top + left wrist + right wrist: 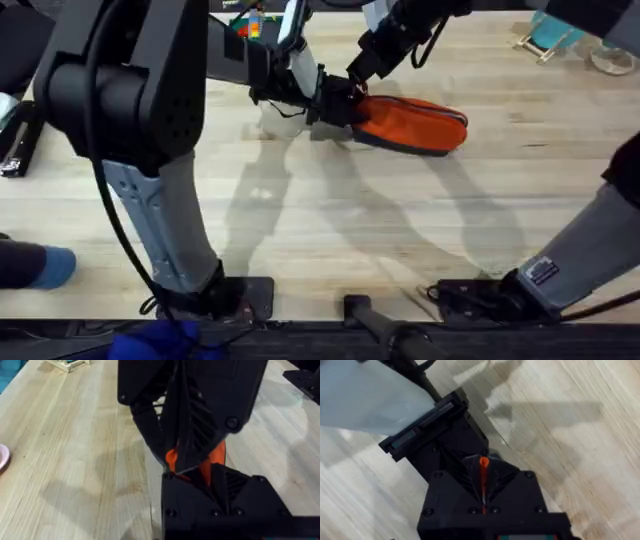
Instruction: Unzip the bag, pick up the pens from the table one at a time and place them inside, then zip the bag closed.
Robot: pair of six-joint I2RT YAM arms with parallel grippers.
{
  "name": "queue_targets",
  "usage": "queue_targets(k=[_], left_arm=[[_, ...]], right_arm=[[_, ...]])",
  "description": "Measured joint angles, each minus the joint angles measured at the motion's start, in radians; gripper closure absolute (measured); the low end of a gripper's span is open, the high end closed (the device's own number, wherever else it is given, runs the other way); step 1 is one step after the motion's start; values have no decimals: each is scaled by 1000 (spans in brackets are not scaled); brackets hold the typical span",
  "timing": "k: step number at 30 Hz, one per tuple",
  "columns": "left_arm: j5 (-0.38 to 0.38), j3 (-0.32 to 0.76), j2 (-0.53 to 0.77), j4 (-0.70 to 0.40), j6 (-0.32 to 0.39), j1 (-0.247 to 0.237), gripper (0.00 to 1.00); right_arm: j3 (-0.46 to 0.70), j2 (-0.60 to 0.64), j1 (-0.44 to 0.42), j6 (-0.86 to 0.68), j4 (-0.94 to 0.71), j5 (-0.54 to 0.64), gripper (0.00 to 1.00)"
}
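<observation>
Both tools at bag's (415,124) left end, left tool (330,103), right tool (362,80)

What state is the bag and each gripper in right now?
bag: held up at its left end by both grippers; whether the zipper is open cannot be told.
left gripper: shut on the bag's end.
right gripper: shut on a thin orange piece at the bag's end, likely the zipper pull.

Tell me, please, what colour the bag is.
Orange, with a dark underside; the bag shows best overhead.
</observation>
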Motion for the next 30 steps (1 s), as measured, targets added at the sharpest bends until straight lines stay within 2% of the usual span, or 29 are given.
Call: queue_targets(k=[16, 23, 30], left_arm=[[0, 0, 0, 8, 0, 0, 956], [5, 0, 0, 10, 0, 0, 956], [4, 0, 0, 12, 0, 0, 957]], right_arm=[[0, -4, 0, -24, -6, 0, 968], [0, -67, 0, -52, -84, 27, 968], [0, -72, 1, -56, -132, 59, 968]])
